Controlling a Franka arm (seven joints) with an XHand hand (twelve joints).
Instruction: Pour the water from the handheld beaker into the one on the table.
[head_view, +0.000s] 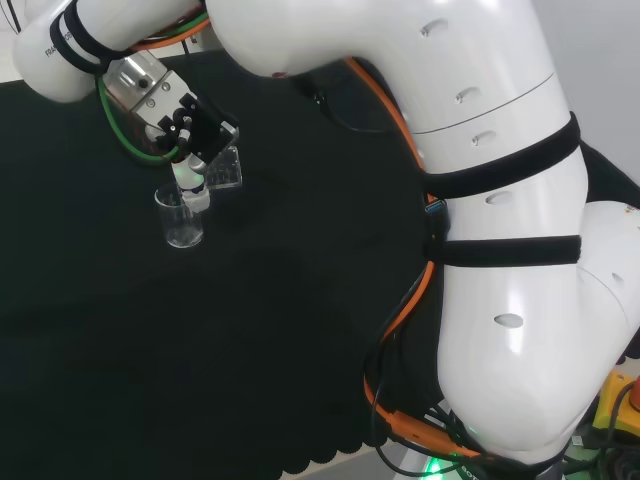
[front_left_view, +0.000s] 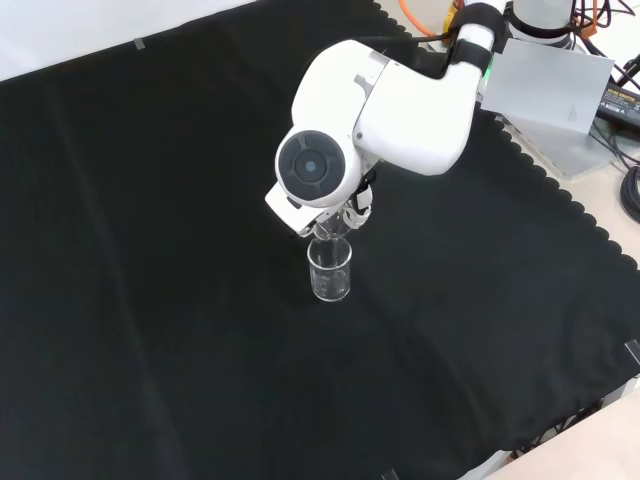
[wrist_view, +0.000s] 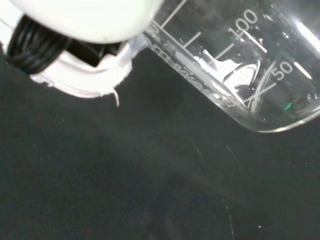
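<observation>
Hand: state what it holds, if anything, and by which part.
The hand holds a clear glass beaker, tilted over the beaker on the cloth. Fingers wrap its side wall; where exactly along the wall cannot be told.

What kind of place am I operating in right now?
Most likely a lab test bench: black cloth over the table, a graduated glass beaker tilted in the hand over a standing beaker.
</observation>
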